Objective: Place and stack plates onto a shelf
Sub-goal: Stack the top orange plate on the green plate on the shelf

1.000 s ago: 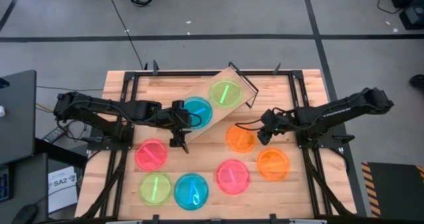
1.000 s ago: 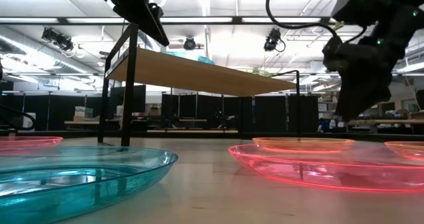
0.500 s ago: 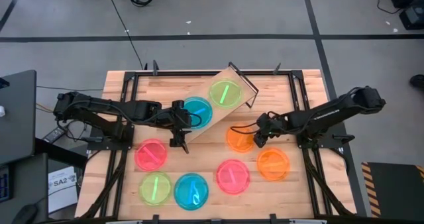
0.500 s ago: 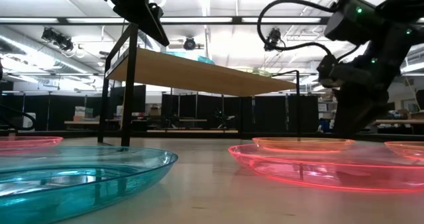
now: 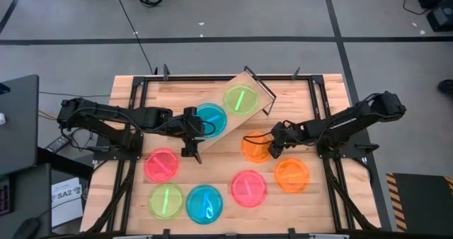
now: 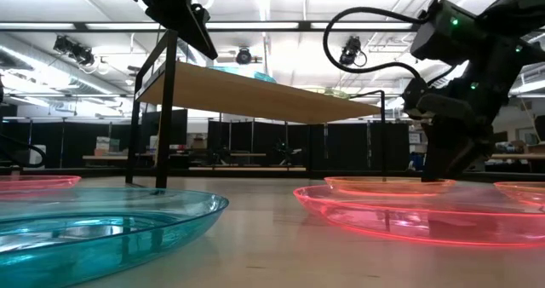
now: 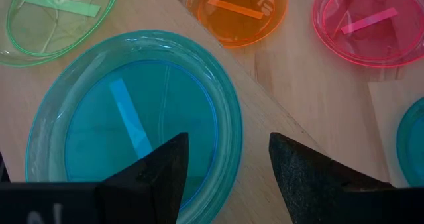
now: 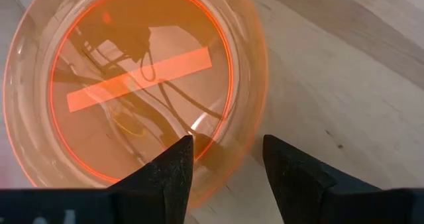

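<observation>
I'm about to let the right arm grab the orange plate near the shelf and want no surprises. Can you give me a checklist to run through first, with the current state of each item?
1. right gripper lined up on the orange plate: ok, its fingers straddle the plate's rim.
2. Right jaws open: ok, there is a gap between them and nothing is gripped yet.
3. Orange plate lying flat on the tabletop, not overlapping another plate: ok.
4. Room on the shelf: not ok, a blue plate and a green plate sit on it.
5. left gripper clear of the right arm's path: ok, it hangs open over the blue plate on the shelf.
</observation>
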